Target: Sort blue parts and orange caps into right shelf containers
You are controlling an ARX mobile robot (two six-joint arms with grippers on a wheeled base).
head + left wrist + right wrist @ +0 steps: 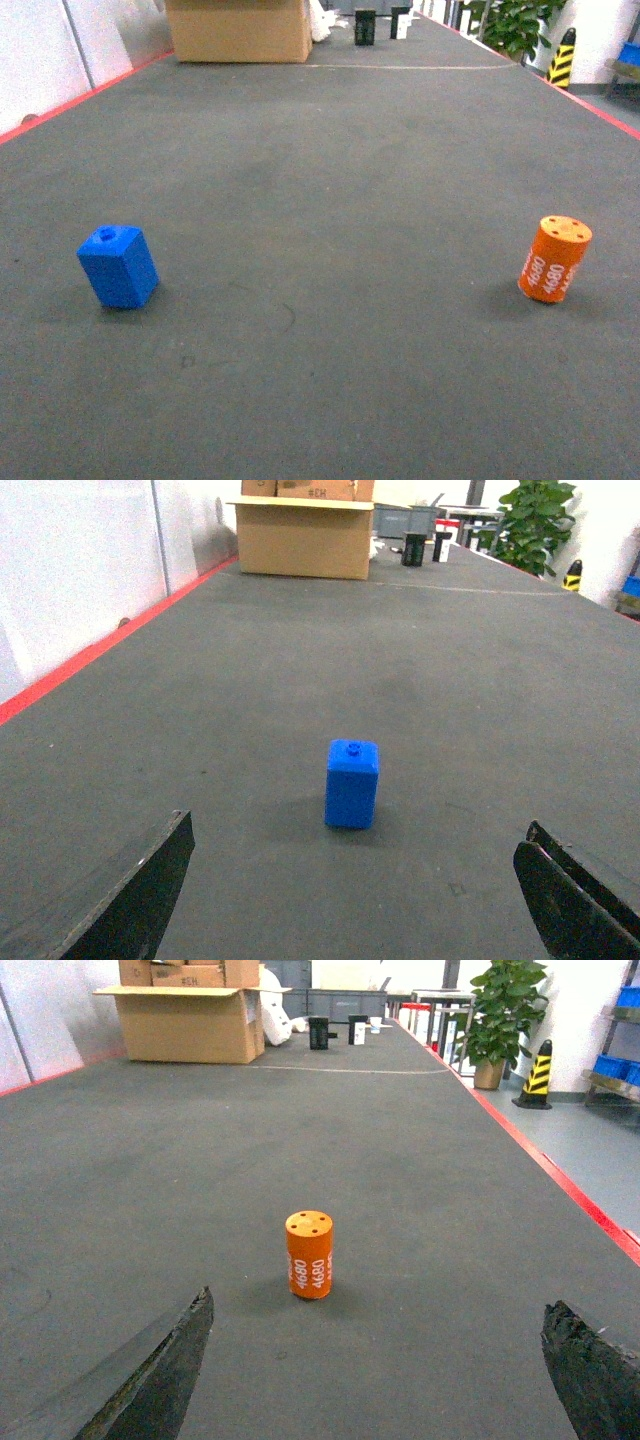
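On the dark floor ahead, the blue part is standing left, the orange cap right, well apart. The left gripper is gaping wide, facing the part; the right gripper is likewise spread before the cap, so each should be centring first.

A wide dark grey floor mat with a red border strip runs back to a brown cardboard box. White wall panels line the left side. At the far right stand a potted plant, a black-and-yellow striped cone and tables.
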